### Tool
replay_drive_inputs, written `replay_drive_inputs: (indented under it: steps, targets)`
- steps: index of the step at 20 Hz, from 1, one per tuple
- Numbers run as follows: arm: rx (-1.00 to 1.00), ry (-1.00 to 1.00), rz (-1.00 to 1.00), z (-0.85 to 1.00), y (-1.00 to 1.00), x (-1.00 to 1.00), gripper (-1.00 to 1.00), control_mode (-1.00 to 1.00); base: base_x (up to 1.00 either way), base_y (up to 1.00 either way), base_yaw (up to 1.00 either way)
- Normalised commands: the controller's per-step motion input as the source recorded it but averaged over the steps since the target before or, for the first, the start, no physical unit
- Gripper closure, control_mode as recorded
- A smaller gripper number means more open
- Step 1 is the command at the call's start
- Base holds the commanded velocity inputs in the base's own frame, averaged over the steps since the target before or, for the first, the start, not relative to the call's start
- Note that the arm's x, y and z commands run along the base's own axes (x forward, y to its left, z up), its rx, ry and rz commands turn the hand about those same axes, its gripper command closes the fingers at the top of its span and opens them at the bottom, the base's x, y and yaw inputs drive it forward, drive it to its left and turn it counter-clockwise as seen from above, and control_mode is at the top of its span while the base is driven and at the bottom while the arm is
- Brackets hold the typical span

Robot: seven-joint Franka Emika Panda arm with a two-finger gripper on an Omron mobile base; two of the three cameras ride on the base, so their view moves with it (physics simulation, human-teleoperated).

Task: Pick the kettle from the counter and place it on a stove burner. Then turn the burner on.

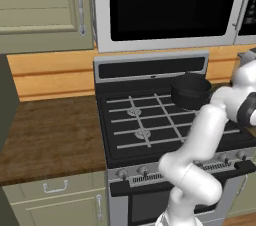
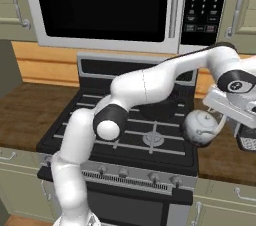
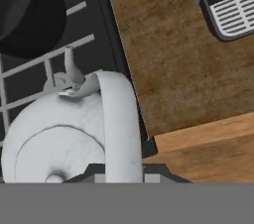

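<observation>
The whitish-grey kettle hangs in the air over the stove's right edge, its round body close under the hand camera. My gripper is shut on the kettle's arched handle, which runs up between the fingers of the gripper. Below the spout lies a grey stove burner under pale grate bars. The front right burner sits just left of the kettle. The dark wood counter stretches to the right of the cooktop.
A wide black pot stands on the back right burner, also near the kettle. A dark vented appliance sits on the right counter. Stove knobs line the front panel. A microwave hangs above.
</observation>
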Motion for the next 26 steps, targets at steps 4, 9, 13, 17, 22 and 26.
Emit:
replay_drive_inputs:
  steps: [4, 9, 13, 17, 22, 26]
  targets:
    - [-0.38, -0.14, 0.00, 0.08, 1.00, -0.27, 1.00, -1.00, 0.00, 0.00, 0.00]
    - [-0.35, 0.07, 0.00, 0.07, 1.00, 0.03, 1.00, -1.00, 0.00, 0.00, 0.00]
    - [-0.15, 0.10, 0.00, -0.01, 0.77, 0.28, 1.00, -1.00, 0.00, 0.00, 0.00]
    - [0.00, 0.00, 0.00, 0.00, 0.36, 0.13, 1.00, -1.00, 0.00, 0.00, 0.00]
    - [0.00, 0.03, 0.00, 0.02, 0.28, 0.44, 1.00, -1.00, 0.00, 0.00, 0.00]
    - [0.00, 0.21, -0.01, 0.08, 0.32, 0.54, 1.00, -1.00, 0.00, 0.00, 0.00]
